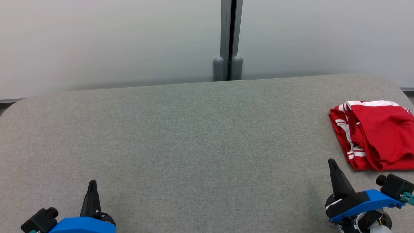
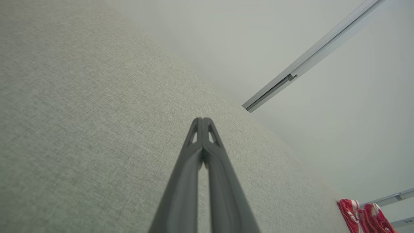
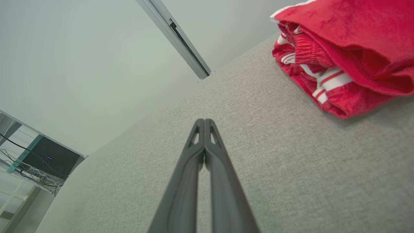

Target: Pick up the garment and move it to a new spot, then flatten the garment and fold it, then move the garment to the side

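The garment [image 1: 378,136] is bright red with white stripes along its edges. The table [image 1: 194,136] is soft grey with tiny light and dark specks, like woven cloth. The wall [image 1: 97,42] is pale grey-white, and its post [image 1: 228,35] is darker grey with a black line down the middle. The left gripper [image 1: 92,185] and right gripper [image 1: 331,161] are black on top and bright blue lower down.

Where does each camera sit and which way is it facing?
Head view: on the head, looking forward and down at the grey table; left gripper lower left, right gripper lower right, both shut.
Left wrist view: on the left wrist, looking along its fingers across the table to the wall.
Right wrist view: on the right wrist, along its fingers, red garment close by.
All three share the red garment.
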